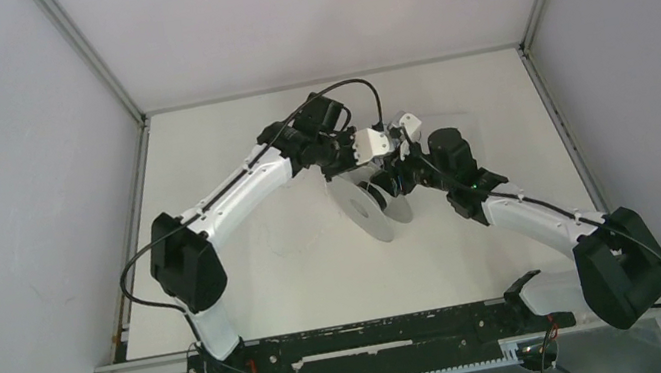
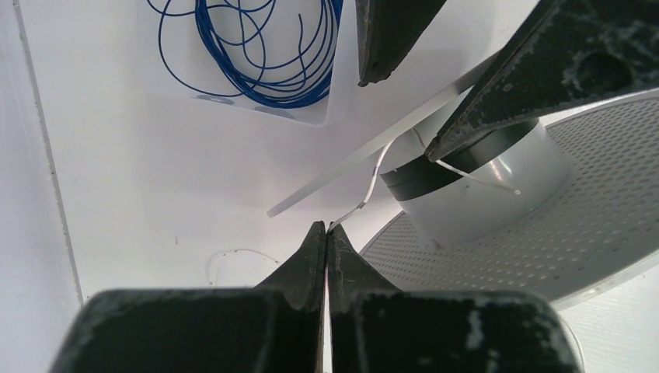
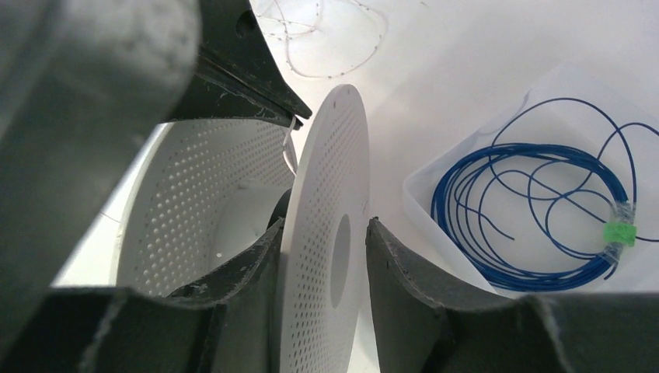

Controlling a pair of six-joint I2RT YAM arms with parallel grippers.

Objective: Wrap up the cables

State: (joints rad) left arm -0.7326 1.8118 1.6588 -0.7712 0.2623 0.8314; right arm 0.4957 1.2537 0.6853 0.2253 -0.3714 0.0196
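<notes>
Left wrist view: the left end effector (image 2: 326, 230) is pinched shut on the thin pale cable (image 2: 374, 172), which leads to the hub (image 2: 497, 206) of the spool (image 2: 606, 194). The right end effector (image 3: 325, 227), half open, straddles the spool's flange. Winding looks barely begun, and loose loops (image 2: 237, 251) lie on the table (image 2: 155, 179).

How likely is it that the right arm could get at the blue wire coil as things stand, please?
Probably not at once: the right hand straddles the spool flange and would need to back off first. Otherwise the blue wire coil lies uncovered beside it.
</notes>
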